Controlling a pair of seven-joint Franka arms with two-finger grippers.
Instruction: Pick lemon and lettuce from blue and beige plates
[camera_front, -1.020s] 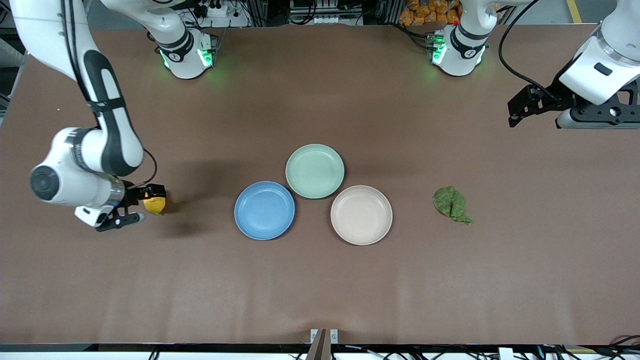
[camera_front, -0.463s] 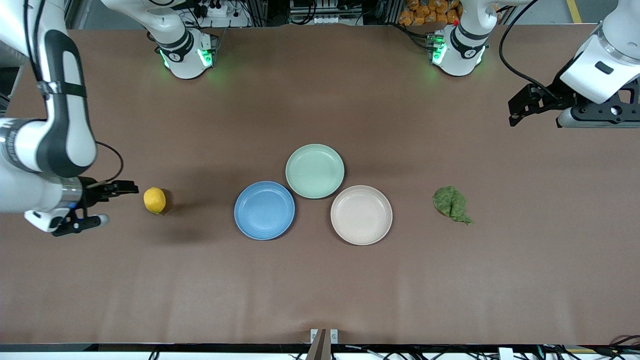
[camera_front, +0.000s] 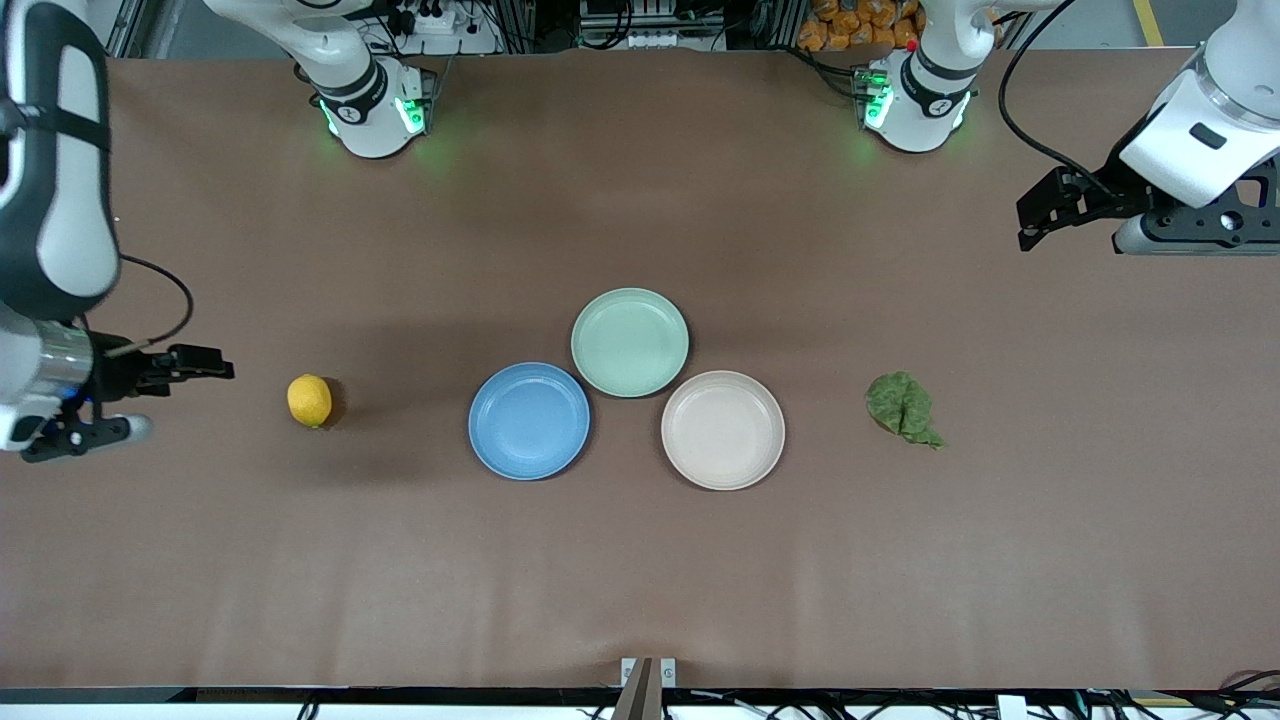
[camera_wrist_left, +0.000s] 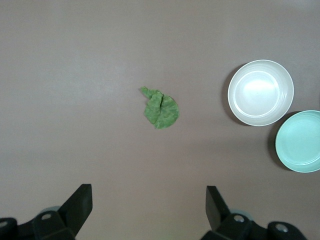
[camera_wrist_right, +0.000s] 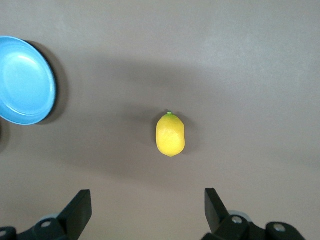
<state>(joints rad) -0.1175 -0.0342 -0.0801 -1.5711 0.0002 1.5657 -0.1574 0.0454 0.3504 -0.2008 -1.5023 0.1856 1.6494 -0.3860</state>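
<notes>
we see lemon (camera_front: 309, 400) and lettuce (camera_front: 903, 407) lying on the surface (camera_front: 640, 560); right end effector (camera_front: 170, 392) and left end effector (camera_front: 1045, 212) both hang gaping, empty

Counted on the table: three plates, namely one blue plate (camera_front: 529, 421), one green plate (camera_front: 630, 342) and one beige plate (camera_front: 723, 430). One lemon (camera_front: 309, 400). One lettuce leaf (camera_front: 903, 407). Two arms present, each with one two-finger gripper: right gripper (camera_front: 175, 395) and left gripper (camera_front: 1048, 212), making two grippers and four fingers in all. Total of five loose items: three plates, two pieces of produce.
</notes>
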